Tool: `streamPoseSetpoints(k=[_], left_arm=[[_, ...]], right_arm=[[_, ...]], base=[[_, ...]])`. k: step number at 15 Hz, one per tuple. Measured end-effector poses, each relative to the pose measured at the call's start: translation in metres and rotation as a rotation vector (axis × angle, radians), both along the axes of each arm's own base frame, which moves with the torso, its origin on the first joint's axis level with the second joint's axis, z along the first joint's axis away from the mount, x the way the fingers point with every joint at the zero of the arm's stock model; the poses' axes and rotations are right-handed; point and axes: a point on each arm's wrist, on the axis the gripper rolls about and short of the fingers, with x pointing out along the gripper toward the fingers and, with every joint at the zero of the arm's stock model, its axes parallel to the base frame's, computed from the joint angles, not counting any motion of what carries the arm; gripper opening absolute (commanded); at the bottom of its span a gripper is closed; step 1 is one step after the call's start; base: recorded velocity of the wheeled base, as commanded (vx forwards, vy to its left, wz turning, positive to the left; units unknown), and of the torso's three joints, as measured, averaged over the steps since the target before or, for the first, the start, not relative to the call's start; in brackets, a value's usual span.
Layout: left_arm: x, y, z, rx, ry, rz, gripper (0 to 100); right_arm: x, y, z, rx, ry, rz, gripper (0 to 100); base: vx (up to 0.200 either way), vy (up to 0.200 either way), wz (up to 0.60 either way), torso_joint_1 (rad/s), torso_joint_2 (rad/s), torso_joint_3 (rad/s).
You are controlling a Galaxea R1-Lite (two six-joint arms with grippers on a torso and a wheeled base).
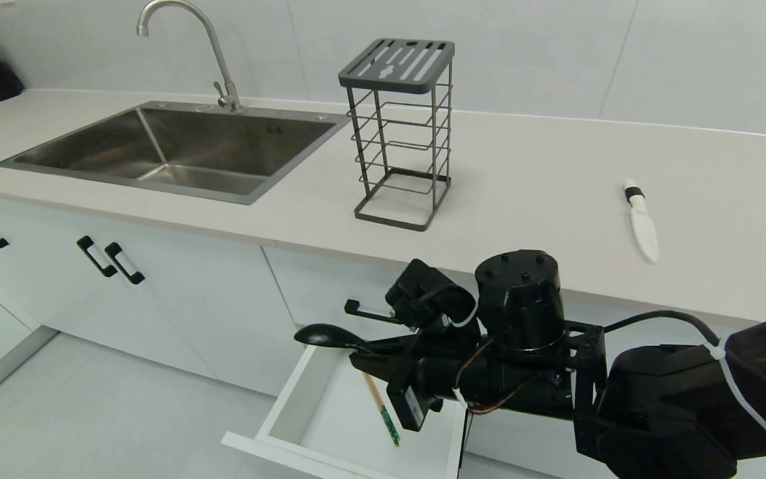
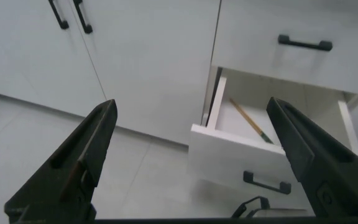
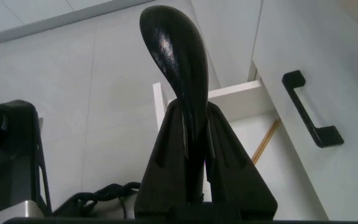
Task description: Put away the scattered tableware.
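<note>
Spoon (image 1: 328,334) is clamped in the right end effector (image 1: 360,354), lower centre, above the open drawer (image 1: 275,414) with chopsticks (image 1: 383,412); left end effector (image 2: 191,107) is spread wide.

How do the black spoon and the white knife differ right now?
The black spoon is held in the right gripper's jaws; the white knife lies loose. The spoon is above the open drawer; the knife is on the counter. The spoon is all black; the knife is white with a black band. Neither is put away yet.

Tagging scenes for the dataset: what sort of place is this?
A kitchen, most likely: steel sink with faucet set in a countertop, and an open drawer holding chopsticks below.
</note>
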Motion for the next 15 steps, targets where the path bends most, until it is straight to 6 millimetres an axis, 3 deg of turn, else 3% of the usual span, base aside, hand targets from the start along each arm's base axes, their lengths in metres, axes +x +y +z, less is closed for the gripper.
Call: streamPoseSetpoints(k=[10,15], left_arm=[[0.0,0.0,0.0,0.0,0.0,-0.001,100],[0.0,0.0,0.0,0.0,0.001,-0.001,100]], right_arm=[[0.008,0.012,-0.007,-0.038,-0.028,0.069,0],[0.019,0.031,-0.002,0.006,-0.055,0.076,0]], base=[[0.0,0.0,0.0,-0.253,0.41,0.179],[0.0,0.0,0.0,-0.175,0.28,0.124]])
